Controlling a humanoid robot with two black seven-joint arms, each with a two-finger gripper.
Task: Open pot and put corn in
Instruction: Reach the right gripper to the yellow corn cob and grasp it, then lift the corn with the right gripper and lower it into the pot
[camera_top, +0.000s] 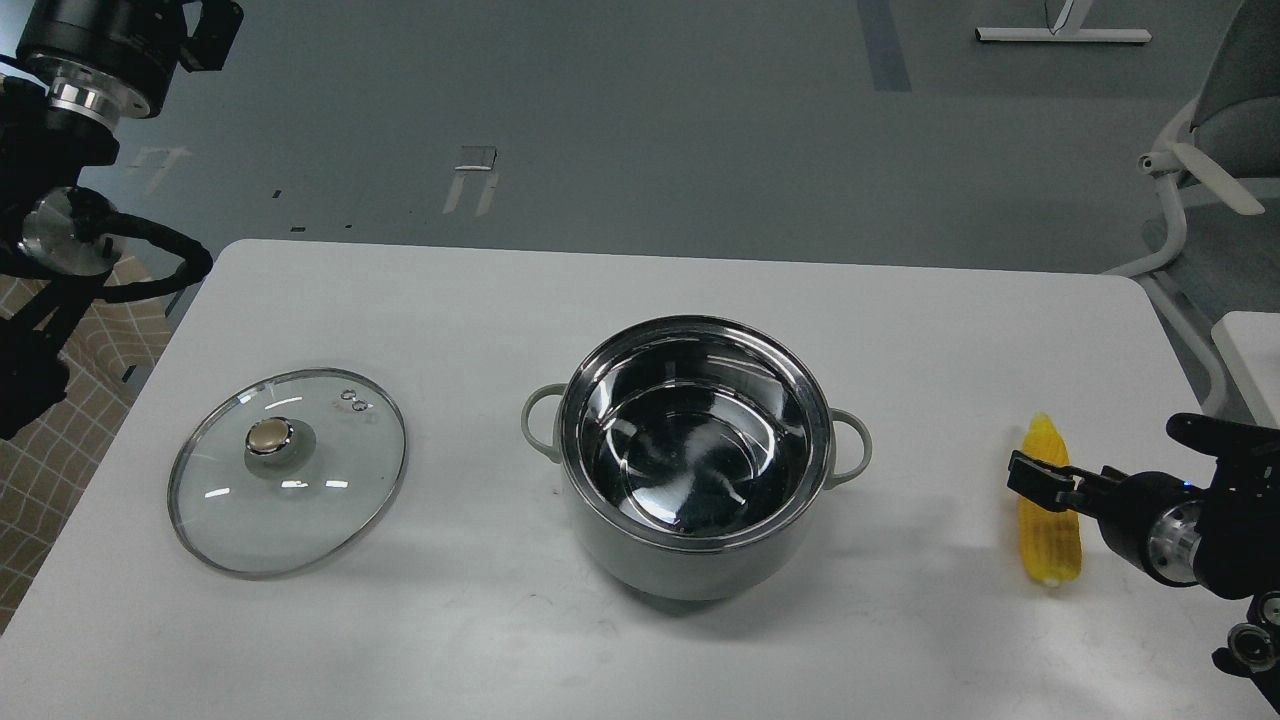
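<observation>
Steel-lined pot (695, 455) stands uncovered, nothing inside, on the white bench (900, 330), well left of the right end effector (1040, 480), which straddles the corn (1047, 525); grip state cannot be told.

A glass lid (288, 472) is lying flat on the white table (640, 300). Beyond the table's far right corner, I am seeing a grey chair (1215, 160).
</observation>
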